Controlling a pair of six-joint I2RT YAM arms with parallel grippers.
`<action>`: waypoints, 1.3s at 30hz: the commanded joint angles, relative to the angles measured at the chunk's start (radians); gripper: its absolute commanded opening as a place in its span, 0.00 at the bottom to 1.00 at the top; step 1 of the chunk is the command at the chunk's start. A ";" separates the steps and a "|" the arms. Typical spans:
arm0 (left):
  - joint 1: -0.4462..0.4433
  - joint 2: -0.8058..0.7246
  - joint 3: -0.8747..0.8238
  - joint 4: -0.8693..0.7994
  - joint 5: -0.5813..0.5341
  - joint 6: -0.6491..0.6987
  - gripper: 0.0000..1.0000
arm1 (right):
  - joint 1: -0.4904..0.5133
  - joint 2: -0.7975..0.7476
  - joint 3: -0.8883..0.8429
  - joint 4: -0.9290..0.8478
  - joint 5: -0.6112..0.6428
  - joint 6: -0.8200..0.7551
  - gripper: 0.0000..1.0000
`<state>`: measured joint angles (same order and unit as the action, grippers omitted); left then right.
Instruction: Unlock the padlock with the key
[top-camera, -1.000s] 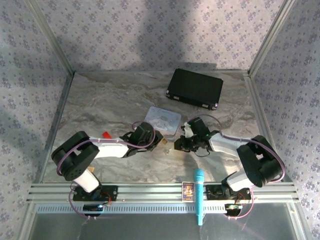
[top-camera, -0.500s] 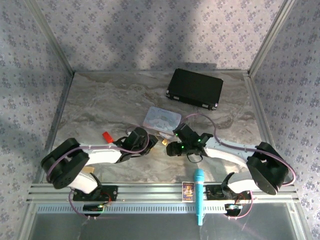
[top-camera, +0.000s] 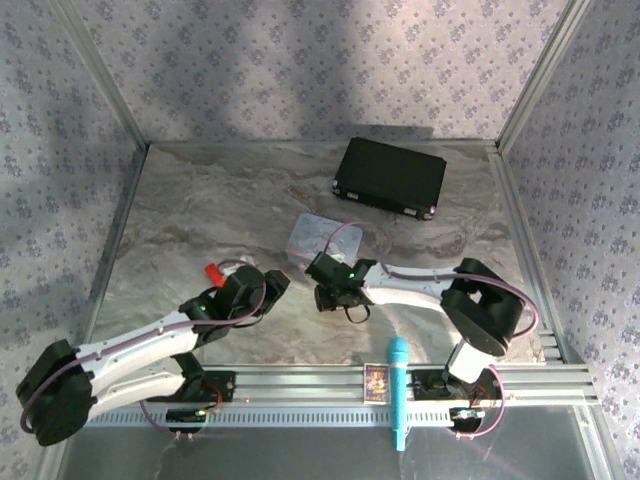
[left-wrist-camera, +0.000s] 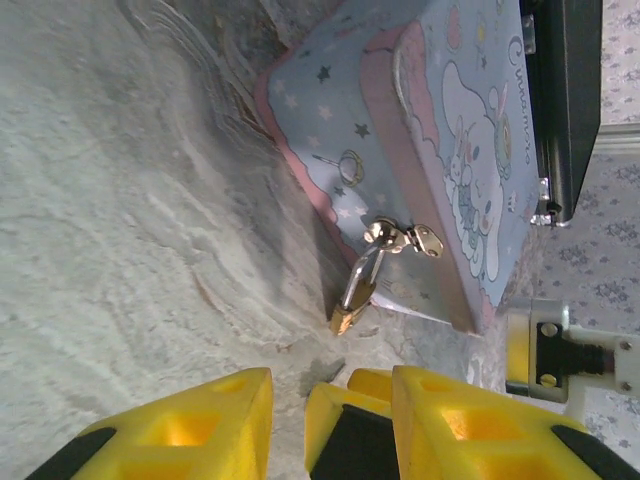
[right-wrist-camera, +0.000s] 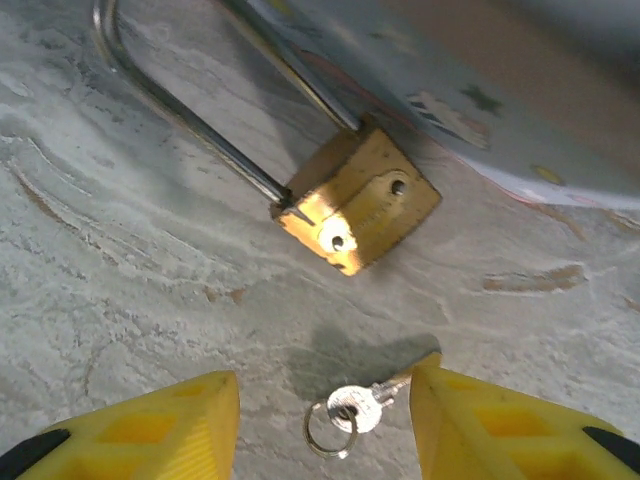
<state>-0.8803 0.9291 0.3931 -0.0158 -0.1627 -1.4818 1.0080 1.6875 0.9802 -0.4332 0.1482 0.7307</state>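
key (right-wrist-camera: 350, 405): tiny, slick, lying flat; pinch the bow. padlock (right-wrist-camera: 357, 200): rigid; clamp brass body. left gripper (left-wrist-camera: 290, 400), right gripper (right-wrist-camera: 325, 385): jaws apart, empty.

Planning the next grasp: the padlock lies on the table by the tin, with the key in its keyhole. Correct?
Not quite. The key is out of the padlock: it lies on the table apart from it, as the right wrist view shows. The padlock does lie by the tin.

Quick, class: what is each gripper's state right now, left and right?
Left gripper: open, holding nothing.
Right gripper: open; the key lies ungripped on the table.
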 joint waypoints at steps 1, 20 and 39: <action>-0.008 -0.048 -0.026 -0.094 -0.053 0.006 0.36 | 0.021 0.038 0.051 -0.113 0.094 0.027 0.48; -0.008 -0.057 -0.048 -0.088 -0.051 -0.009 0.36 | 0.054 0.098 0.058 -0.111 0.125 0.009 0.10; -0.058 -0.038 -0.074 0.450 0.077 0.136 0.42 | -0.231 -0.515 -0.418 0.625 -0.764 0.029 0.00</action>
<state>-0.9215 0.8848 0.3244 0.2073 -0.1329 -1.3705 0.8078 1.2274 0.6106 -0.0460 -0.3550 0.6853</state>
